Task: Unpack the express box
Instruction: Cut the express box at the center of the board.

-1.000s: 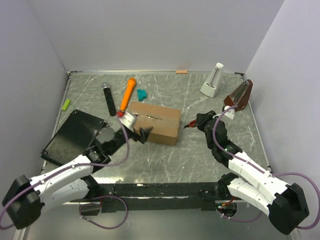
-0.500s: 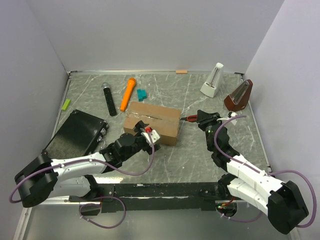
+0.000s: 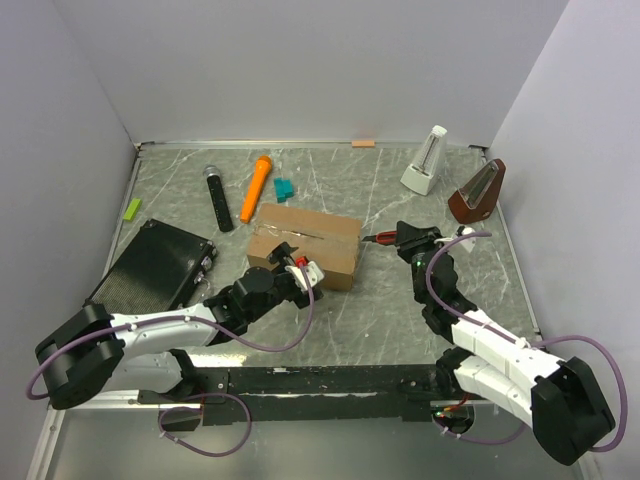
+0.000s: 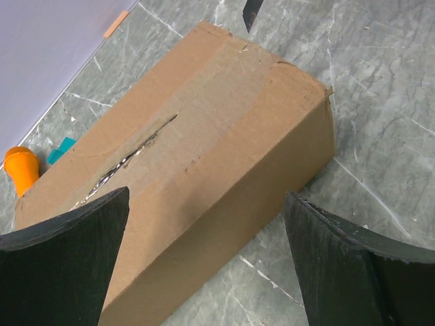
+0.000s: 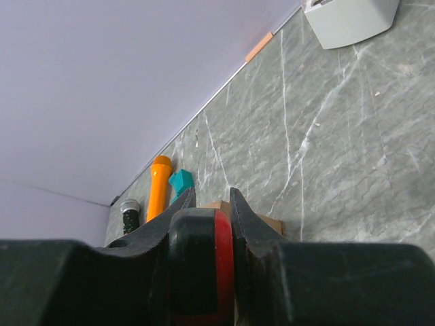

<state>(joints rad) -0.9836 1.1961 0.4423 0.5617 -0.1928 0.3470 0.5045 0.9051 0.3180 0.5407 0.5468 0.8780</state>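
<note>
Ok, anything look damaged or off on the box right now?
Yes: the express box has a ragged slit through the tape on its top seam, running only part way; the flaps are closed. One top corner looks slightly frayed.

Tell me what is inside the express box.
Nothing of the contents shows. The express box is closed on top; only a narrow slit runs along part of its taped seam, too thin to see through. Whatever is inside is covered by the cardboard.
</note>
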